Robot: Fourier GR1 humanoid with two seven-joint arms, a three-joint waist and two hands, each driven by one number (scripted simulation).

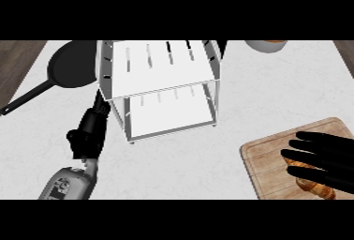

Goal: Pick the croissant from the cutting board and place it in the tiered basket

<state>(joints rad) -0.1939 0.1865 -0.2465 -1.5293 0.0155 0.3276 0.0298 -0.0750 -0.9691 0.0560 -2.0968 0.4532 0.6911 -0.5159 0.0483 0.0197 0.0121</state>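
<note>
You're sitting right at the start of this one: the croissant is lying on the cutting board at the lower right of the counter, and the tiered basket up at centre top is showing nothing on either white shelf. So the pick, the carry and the placing are all waiting for you.

Your right hand is coming in from the right edge and lying flat over the board, its fingers stretched out straight toward the left. It's covering most of the croissant, with only brown pastry peeking out under and below the fingers. Nothing is curling round it, so by my reading you're holding nothing yet.

Your left hand is hanging near the basket's lower left corner, well apart from the board, pointing up the counter; I can't tell how its fingers are set. A black frying pan is lying just left of the basket.
</note>
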